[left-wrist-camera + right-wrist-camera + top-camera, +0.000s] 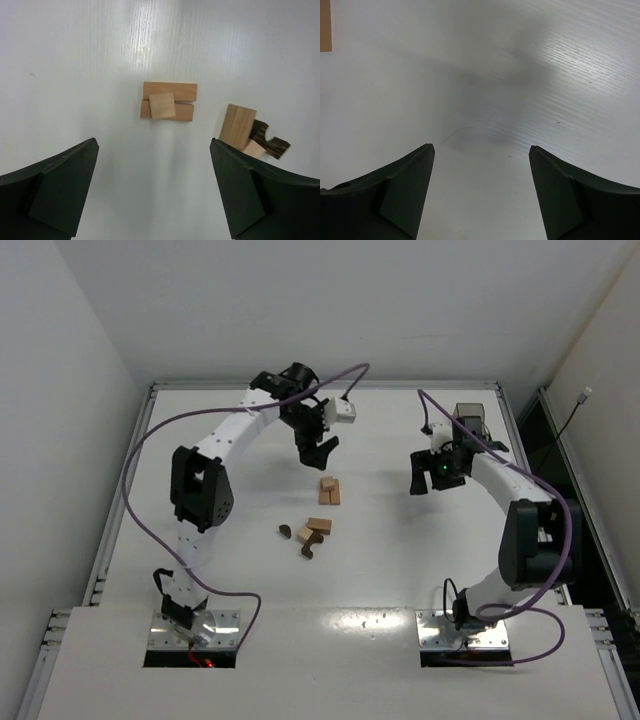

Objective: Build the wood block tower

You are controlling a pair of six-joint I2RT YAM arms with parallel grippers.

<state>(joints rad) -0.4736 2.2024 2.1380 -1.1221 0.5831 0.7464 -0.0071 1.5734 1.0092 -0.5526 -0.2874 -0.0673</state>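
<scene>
The tower (330,490) is a low stack in mid-table: two long tan cuboids lie side by side (169,101) with a small tan square (162,106) on top. My left gripper (318,452) hangs open just behind and above it, jaws wide apart with nothing between them (154,150). More wood blocks lie nearer the bases: a tan cuboid (319,526) (237,126), a notched dark brown piece (270,140) and one other small dark piece and a small tan block. My right gripper (428,480) is open over bare table to the right (481,150).
A grey boxy object (470,420) sits at the back right, behind the right arm. Purple cables loop over both arms. A raised rim (325,386) borders the white table. One tan block's edge shows at the right wrist view's top left (325,25).
</scene>
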